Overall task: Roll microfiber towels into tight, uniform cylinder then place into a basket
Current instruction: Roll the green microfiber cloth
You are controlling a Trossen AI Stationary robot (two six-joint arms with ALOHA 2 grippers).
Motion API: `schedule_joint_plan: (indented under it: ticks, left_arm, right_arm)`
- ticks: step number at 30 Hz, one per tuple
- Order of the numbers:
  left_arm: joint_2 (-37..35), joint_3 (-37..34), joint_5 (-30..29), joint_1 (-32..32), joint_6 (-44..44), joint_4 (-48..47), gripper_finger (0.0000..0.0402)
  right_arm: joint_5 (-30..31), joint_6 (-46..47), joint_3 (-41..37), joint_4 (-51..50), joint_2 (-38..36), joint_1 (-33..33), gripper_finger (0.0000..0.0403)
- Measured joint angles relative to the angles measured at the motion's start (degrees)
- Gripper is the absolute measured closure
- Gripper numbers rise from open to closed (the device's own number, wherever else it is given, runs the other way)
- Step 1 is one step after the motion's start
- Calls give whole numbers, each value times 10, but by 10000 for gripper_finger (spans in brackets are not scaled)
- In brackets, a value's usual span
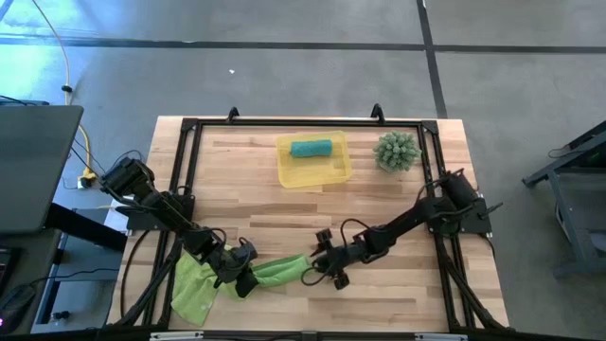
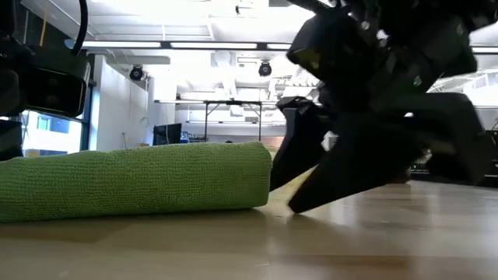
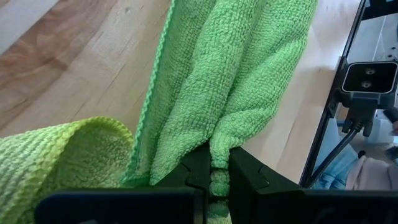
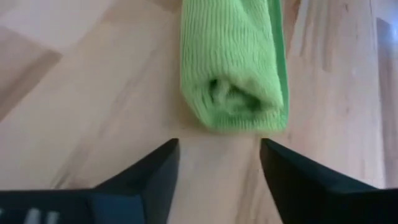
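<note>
A fold of the lime-green towel [image 3: 236, 81] is being pinched between the closed fingers of the left gripper [image 3: 217, 177], apparently to anchor that end while the roll is tightened. The right gripper [image 4: 217, 162] is about half open and empty just off the roll's near end, seemingly lined up to clamp it. A flat part of the same towel is lying beneath the left arm. The teal roll [image 1: 311, 148] is already resting in the yellow basket [image 1: 331, 173], well apart.
</note>
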Motion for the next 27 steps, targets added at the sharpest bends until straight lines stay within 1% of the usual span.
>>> schedule_joint_plan:
  ticks: [2, 4, 11, 16, 23, 25, 27]
  left_arm:
    - [0, 0, 0, 0, 0, 0, 381]
    - [0, 0, 0, 0, 0, 0, 381]
    - [0, 0, 1, 1, 0, 0, 380]
    - [0, 0, 0, 1, 0, 0, 380]
    - [0, 0, 0, 1, 0, 1, 380]
    - [0, 0, -1, 1, 0, 2, 380]
    - [0, 0, -1, 1, 0, 2, 380]
  right_arm:
    - [21, -5, -1, -36, -21, 1, 166]
    - [32, -17, -1, -47, -38, 3, 155]
    - [27, -149, 0, 68, -26, 30, 151]
    - [27, -152, 0, 104, 0, 27, 151]
    - [31, -184, 0, 163, 47, 22, 151]
    - [31, -186, 0, 167, 56, 22, 156]
    - [31, -186, 1, 174, 60, 22, 171]
